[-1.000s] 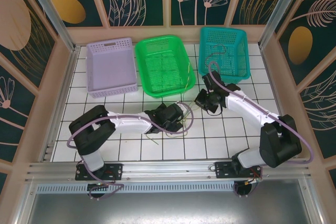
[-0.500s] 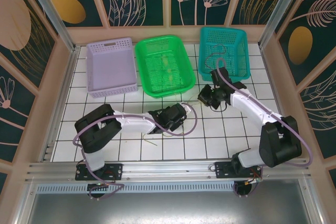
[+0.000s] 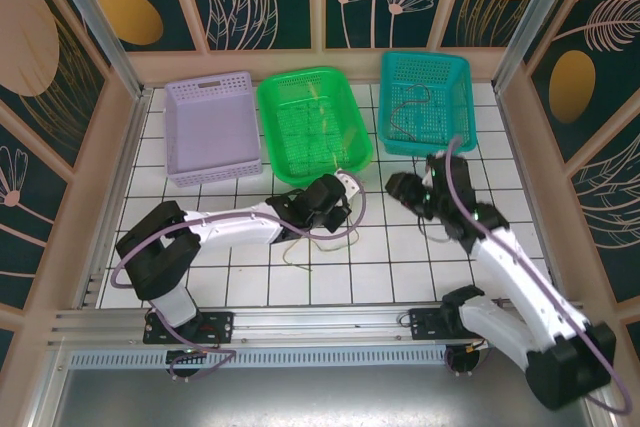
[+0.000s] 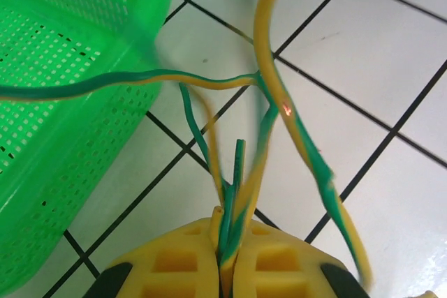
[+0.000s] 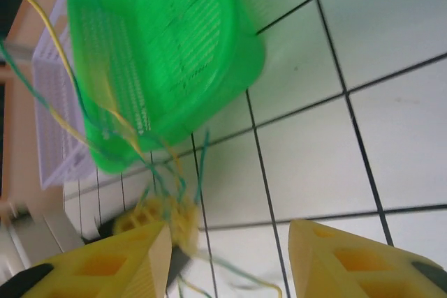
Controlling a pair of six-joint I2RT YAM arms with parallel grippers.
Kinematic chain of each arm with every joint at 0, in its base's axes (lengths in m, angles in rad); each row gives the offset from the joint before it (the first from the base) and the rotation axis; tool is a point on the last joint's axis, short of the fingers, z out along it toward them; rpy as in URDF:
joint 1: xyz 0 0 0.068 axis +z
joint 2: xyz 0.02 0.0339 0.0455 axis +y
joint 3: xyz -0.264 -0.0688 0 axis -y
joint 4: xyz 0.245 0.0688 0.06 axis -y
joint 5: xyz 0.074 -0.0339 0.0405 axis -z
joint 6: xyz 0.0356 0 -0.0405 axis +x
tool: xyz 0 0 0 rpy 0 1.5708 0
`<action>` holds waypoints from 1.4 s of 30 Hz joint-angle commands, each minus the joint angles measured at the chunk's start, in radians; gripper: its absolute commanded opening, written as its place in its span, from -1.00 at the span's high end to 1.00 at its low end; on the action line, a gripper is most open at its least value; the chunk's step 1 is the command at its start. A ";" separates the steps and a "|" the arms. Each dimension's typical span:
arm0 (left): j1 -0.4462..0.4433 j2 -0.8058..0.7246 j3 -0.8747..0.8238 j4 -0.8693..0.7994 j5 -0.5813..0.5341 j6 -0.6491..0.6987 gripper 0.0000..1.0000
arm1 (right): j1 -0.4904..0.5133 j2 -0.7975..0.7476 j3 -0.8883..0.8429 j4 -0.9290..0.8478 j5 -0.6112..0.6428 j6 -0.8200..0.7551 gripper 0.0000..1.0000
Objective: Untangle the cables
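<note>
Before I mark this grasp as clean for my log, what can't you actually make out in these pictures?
- Left wrist view: how many cables the left gripper pinches; strands overlap and blur at its shut jaws.
- Same view: where the cables end; frame edges cut them off.
- Top view: the tangle's crossings; too thin, and the left gripper covers part.
- Right wrist view: strands by the green basket; motion blur.
</note>
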 commanded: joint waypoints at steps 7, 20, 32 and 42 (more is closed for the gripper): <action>0.029 -0.013 0.041 -0.046 0.096 -0.034 1.00 | 0.211 -0.100 -0.318 0.402 0.012 -0.033 -0.16; 0.031 -0.155 0.022 -0.189 0.041 -0.138 1.00 | 0.283 0.312 -0.126 0.177 0.307 0.158 -0.02; 0.031 -0.389 -0.080 -0.373 0.025 -0.137 1.00 | 0.292 0.742 0.193 -0.036 0.247 0.409 0.32; 0.031 -0.476 -0.104 -0.469 0.009 -0.146 1.00 | 0.288 0.928 0.311 -0.129 0.289 0.459 0.78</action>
